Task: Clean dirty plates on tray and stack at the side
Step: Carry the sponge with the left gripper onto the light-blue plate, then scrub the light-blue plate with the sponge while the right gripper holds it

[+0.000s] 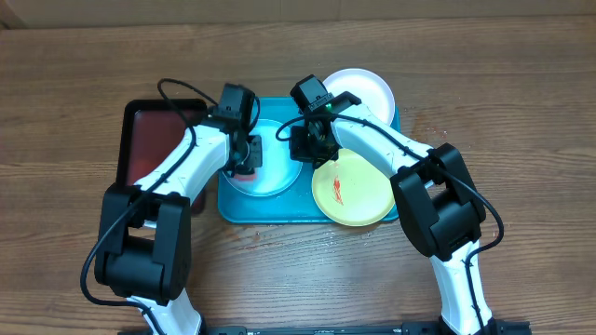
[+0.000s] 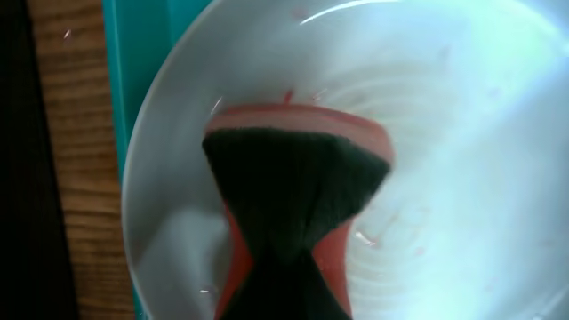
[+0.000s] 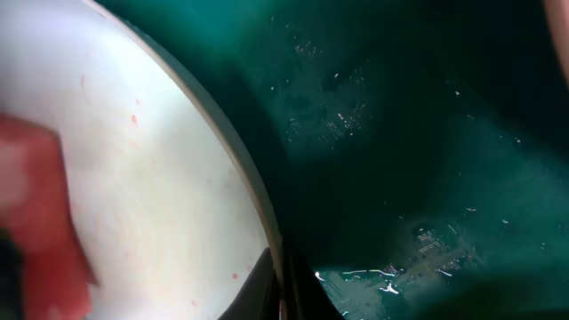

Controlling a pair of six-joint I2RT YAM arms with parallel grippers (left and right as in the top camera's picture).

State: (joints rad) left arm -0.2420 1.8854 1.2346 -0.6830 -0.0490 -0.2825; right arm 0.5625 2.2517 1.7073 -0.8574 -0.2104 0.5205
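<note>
The turquoise tray (image 1: 279, 212) lies mid-table. The light blue plate (image 1: 279, 177) sits in its left half. My left gripper (image 1: 245, 164) is shut on a red sponge with a dark scrub face (image 2: 293, 178) and presses it onto that plate (image 2: 462, 178). My right gripper (image 1: 304, 149) is shut on the plate's right rim, and its fingers (image 3: 284, 284) straddle the edge of the plate (image 3: 160, 178). The yellow-green plate (image 1: 358, 195), with a red smear, lies at the tray's front right. The white plate (image 1: 365, 88) rests at the tray's back right corner.
A black tray with a dark red inside (image 1: 149, 130) lies left of the turquoise tray, under my left arm. Bare wooden table surrounds both trays. Small red specks dot the blue plate in the right wrist view, where the sponge (image 3: 36, 222) shows at the left edge.
</note>
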